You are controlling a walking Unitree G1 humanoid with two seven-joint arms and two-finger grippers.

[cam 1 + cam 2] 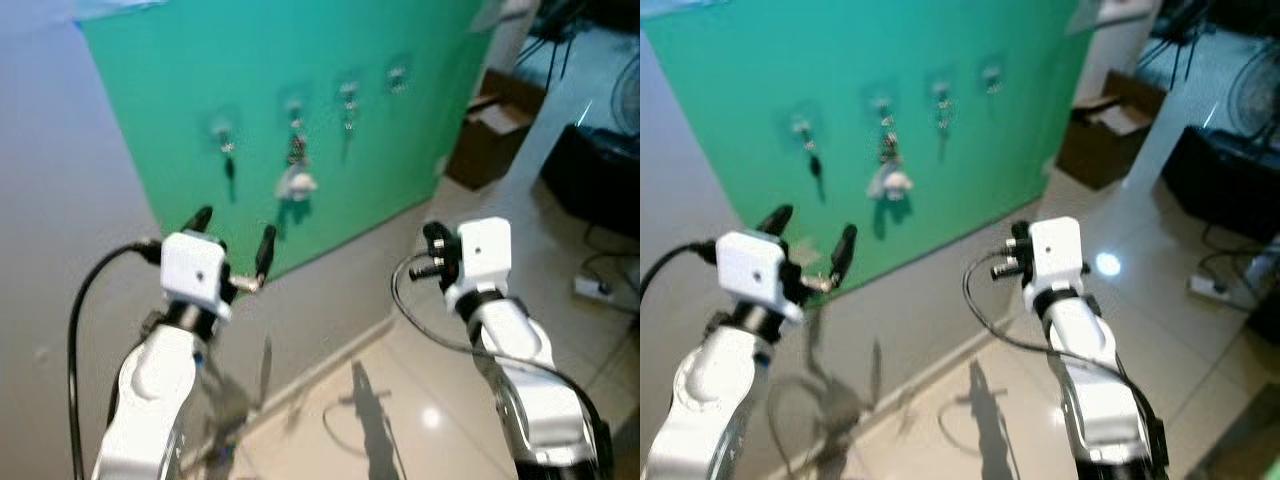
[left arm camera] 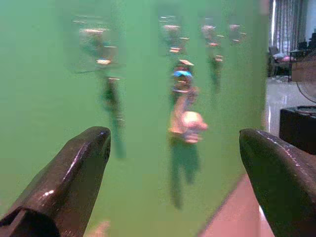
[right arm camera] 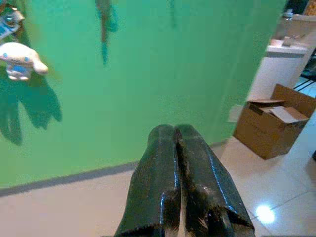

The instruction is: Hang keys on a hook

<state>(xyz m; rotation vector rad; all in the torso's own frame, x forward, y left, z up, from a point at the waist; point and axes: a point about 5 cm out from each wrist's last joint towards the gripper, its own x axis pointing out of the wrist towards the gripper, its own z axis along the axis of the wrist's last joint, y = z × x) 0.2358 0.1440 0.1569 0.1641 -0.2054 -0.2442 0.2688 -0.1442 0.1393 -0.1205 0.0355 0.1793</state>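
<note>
A green board [image 1: 300, 60] on the grey wall carries several clear hooks. A dark key [image 1: 228, 155] hangs from the leftmost hook. On the hook beside it hangs a key bunch with a white plush charm [image 1: 297, 178], also in the left wrist view as the charm [image 2: 186, 121]. A further key [image 1: 349, 108] hangs to the right, then another hook [image 1: 398, 76]. My left gripper [image 1: 236, 226] is raised below the board, open, with nothing between its fingers [image 2: 84, 163]. Lower right of the board, my right gripper [image 1: 432, 252] is shut and empty, its fingers [image 3: 163, 163] pressed together.
An open cardboard box [image 1: 492, 125] stands on the tiled floor right of the board. A black object [image 1: 600, 175] and a white power strip [image 1: 597, 288] lie at the far right. Grey skirting runs below the board.
</note>
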